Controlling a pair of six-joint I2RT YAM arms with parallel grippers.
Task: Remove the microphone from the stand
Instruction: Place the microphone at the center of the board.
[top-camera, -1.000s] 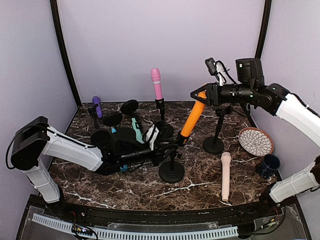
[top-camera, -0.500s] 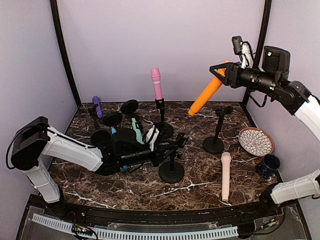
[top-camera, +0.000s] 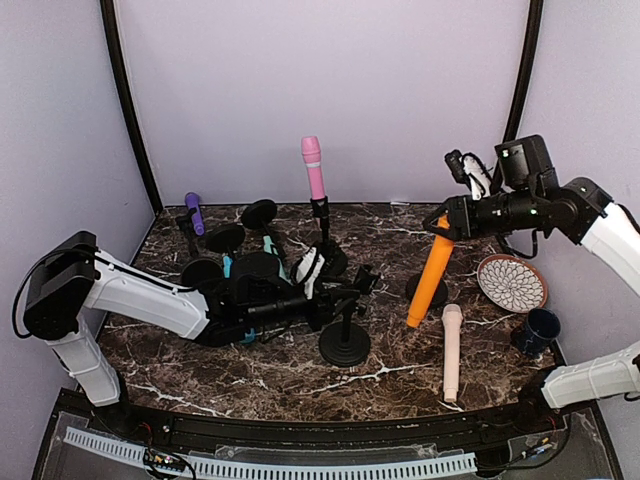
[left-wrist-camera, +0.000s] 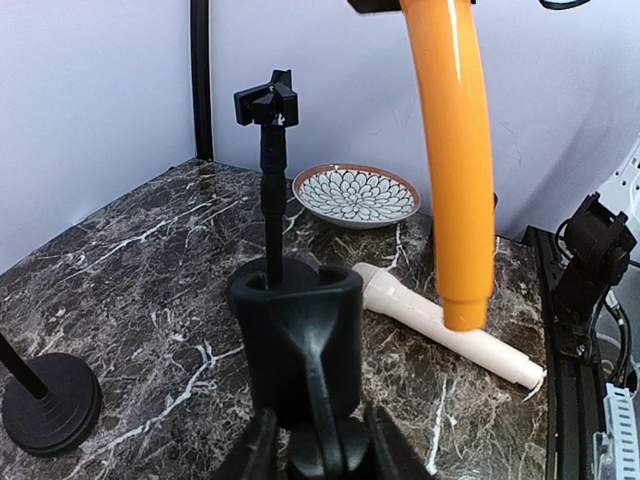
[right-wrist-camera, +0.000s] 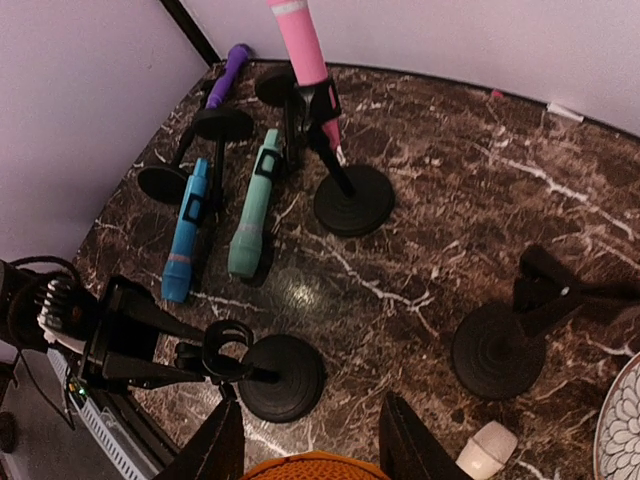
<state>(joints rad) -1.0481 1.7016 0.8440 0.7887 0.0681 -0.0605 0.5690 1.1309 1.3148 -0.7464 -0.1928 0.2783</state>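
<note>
My right gripper (top-camera: 446, 222) is shut on the head of the orange microphone (top-camera: 430, 277). The microphone hangs nearly upright, tail down, above the table to the right of the stand. In the right wrist view only its mesh head (right-wrist-camera: 315, 468) shows between my fingers (right-wrist-camera: 218, 440). My left gripper (top-camera: 335, 293) is opening around the black stand just below its empty clip (left-wrist-camera: 296, 340). That stand's round base (top-camera: 343, 346) rests on the marble. In the left wrist view the orange microphone (left-wrist-camera: 455, 170) hangs free, to the right of the clip and beyond it.
A cream microphone (top-camera: 452, 350) lies right of the stand. A second empty stand (top-camera: 428, 288), a patterned plate (top-camera: 511, 282) and a dark cup (top-camera: 536, 330) stand at the right. A pink microphone (top-camera: 314, 168) stands upright at the back. Blue (right-wrist-camera: 185, 232), teal (right-wrist-camera: 254, 205) and purple (right-wrist-camera: 230, 68) microphones lie at the left.
My right gripper pulled the orange microphone up out of the clip, swung it high to the right, then lowered it, now hanging upright by the right stand. The left gripper stayed just below the clip.
</note>
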